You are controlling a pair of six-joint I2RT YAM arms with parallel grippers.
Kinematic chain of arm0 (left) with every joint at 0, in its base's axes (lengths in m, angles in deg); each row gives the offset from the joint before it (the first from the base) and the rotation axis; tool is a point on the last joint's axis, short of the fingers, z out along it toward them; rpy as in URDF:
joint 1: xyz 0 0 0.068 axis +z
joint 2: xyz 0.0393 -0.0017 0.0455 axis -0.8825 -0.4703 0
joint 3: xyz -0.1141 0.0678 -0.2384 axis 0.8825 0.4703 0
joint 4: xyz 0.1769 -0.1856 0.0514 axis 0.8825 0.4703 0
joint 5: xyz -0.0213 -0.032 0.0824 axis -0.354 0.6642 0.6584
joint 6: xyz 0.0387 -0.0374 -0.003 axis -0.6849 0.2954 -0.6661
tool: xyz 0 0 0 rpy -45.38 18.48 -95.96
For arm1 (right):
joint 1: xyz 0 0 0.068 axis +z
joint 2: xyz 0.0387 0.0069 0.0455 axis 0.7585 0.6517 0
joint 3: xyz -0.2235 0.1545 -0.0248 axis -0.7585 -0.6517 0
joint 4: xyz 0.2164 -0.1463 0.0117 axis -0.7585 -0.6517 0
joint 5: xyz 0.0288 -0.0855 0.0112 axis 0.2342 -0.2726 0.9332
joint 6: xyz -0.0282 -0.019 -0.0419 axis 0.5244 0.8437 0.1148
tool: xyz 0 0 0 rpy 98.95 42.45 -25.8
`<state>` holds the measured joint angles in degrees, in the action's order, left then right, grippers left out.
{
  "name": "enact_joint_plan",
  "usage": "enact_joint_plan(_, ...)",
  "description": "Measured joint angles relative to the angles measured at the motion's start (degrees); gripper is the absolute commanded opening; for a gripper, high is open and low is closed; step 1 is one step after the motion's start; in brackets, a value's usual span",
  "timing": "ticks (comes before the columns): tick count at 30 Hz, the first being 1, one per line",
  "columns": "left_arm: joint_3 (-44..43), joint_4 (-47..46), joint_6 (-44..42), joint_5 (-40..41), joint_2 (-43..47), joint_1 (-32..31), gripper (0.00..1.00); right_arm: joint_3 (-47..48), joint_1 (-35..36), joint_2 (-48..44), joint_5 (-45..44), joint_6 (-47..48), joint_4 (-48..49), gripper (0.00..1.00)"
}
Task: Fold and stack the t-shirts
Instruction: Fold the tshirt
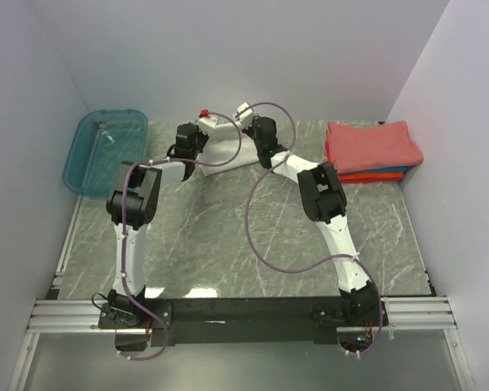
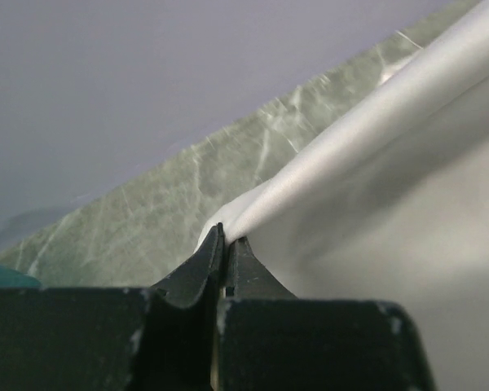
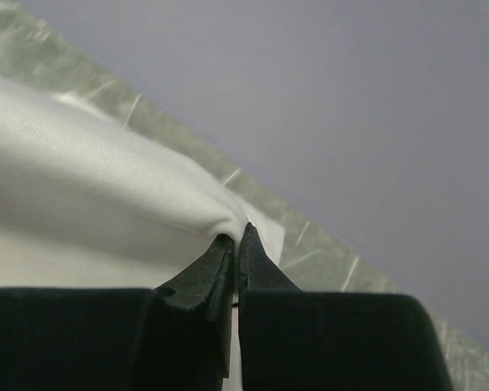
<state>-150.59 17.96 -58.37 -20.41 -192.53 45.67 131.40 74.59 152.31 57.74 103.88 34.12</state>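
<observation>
Left end effector (image 2: 226, 233), right end effector (image 3: 238, 233) both clamped tight on white tee (image 2: 375, 204).

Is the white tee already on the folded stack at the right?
No, the white tee is at the far middle of the table, pinched by the left claw and right claw, apart from the folded stack.

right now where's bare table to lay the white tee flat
Biggest bare marble lies between the arms, nearer than the white tee. A smaller patch lies right of the right arm, nearer than the folded stack. The far edge is crowded: teal bin, the tee pinched by left gripper and right gripper, the stack.
</observation>
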Motion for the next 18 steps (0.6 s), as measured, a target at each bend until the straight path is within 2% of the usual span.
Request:
enact_joint_plan(4,8.57,0.79,0.98,-3.41,7.15,-0.09,0.00,-12.22,-0.26,-8.28,4.35,-0.94,-1.92,0.00)
enact_joint_plan(10,22.67,1.07,5.05,-9.57,25.59,-0.59,0.00,-28.72,-2.12,-28.98,17.97,-1.14,-10.01,0.00)
enact_joint_plan(14,30.69,1.60,8.04,-12.87,37.31,-2.86,0.00,-36.85,-3.56,-41.86,24.68,-1.16,-12.81,0.00)
enact_joint_plan(18,38.16,5.44,10.36,-15.04,46.62,-7.17,0.00,-46.05,-4.44,-50.90,29.51,0.24,-17.73,0.00)
